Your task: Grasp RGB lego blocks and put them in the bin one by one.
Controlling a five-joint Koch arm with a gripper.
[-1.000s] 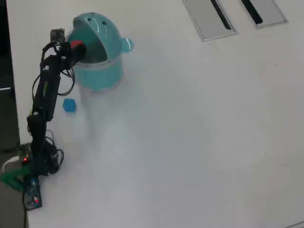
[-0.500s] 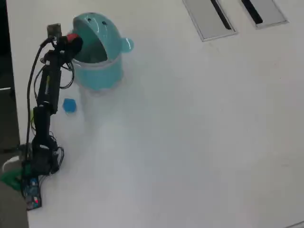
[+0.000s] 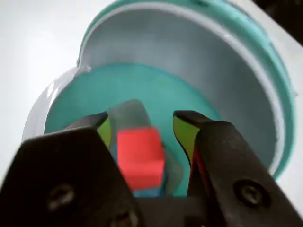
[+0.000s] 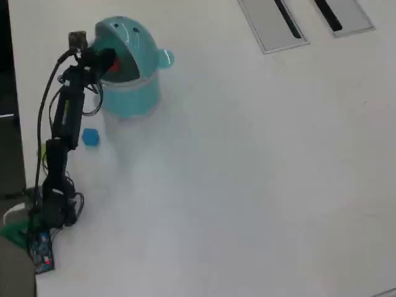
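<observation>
The teal bin (image 4: 133,86) stands at the table's upper left in the overhead view, its hooded mouth facing the arm. My gripper (image 4: 106,60) reaches into that mouth. In the wrist view the gripper (image 3: 142,118) is over the bin's teal inside (image 3: 90,94). A blurred red block (image 3: 140,156) sits between the jaws, held by the green-padded fingers. A blue block (image 4: 90,137) lies on the table just below the bin, beside the arm.
Two flat grey panels (image 4: 272,25) with dark slots lie at the table's top right. The arm's base and cables (image 4: 43,216) sit at the left edge. The white table (image 4: 247,185) spreads out to the right.
The gripper has moved from the bin's left rim down and right into its mouth. The red block it carried is still held between its jaws.
</observation>
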